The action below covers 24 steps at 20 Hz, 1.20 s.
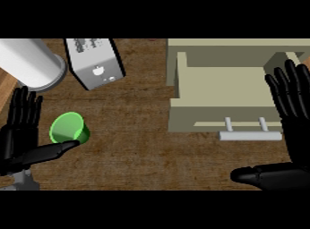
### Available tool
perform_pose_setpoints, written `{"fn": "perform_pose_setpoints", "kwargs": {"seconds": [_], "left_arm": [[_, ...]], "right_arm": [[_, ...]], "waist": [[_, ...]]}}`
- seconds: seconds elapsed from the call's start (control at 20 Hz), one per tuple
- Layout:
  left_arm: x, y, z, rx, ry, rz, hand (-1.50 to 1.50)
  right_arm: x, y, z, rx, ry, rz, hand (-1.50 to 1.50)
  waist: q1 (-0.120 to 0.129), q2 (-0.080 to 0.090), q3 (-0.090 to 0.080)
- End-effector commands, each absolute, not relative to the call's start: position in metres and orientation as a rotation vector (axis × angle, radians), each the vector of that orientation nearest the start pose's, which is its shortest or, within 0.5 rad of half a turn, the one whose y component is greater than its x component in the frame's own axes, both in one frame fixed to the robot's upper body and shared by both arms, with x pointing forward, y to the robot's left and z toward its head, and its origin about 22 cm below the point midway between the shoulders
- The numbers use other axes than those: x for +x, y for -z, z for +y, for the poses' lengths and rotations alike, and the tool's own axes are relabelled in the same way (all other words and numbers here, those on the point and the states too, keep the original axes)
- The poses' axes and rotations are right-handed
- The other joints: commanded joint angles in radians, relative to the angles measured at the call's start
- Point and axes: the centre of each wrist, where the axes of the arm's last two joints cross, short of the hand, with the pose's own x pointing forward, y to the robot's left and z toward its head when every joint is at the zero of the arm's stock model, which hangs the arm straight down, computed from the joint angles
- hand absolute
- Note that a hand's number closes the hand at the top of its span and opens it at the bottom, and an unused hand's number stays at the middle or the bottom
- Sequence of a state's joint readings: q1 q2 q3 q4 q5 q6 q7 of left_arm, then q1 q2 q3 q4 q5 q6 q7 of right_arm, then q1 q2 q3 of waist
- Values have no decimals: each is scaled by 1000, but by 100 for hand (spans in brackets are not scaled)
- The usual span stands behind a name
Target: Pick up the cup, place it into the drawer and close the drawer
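Black fingers straight on your left hand (17, 134), thumb tip above the near edge of the green cup (70, 129) on the counter (144, 152). Your right hand (294, 116) rests open beside the open drawer (218, 85). Behind the cup: a white cylinder (27, 60) and a logo-marked box (95, 62), print unreadable.

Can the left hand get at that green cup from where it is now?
Probably yes. The left hand is open right beside the green cup, thumb reaching over its near edge, and nothing lies between them on the counter.
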State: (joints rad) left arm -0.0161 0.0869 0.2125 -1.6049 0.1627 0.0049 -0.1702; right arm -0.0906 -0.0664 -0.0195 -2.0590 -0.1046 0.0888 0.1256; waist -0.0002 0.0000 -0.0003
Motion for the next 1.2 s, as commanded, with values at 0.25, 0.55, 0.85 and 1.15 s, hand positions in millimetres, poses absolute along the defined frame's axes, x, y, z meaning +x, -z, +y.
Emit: {"fn": "perform_pose_setpoints", "kwargs": {"seconds": [0.25, 0.55, 0.85, 1.15], "left_arm": [[258, 26, 325, 166, -241, -1759, -150], [232, 60, 316, 135, -200, -1720, -150], [234, 75, 328, 135, -243, -1718, -150], [241, 104, 348, 183, -273, -1720, -150]], "right_arm": [[233, -143, -247, 145, -102, -2005, -150], [238, -144, -239, 133, -145, -2010, -150], [220, -148, -245, 131, -124, -2001, -150], [219, -149, -244, 161, -143, -2001, -150]], "waist": [[-4, 1, 0], [0, 0, 0], [-1, 0, 0], [-6, 1, 0]]}}
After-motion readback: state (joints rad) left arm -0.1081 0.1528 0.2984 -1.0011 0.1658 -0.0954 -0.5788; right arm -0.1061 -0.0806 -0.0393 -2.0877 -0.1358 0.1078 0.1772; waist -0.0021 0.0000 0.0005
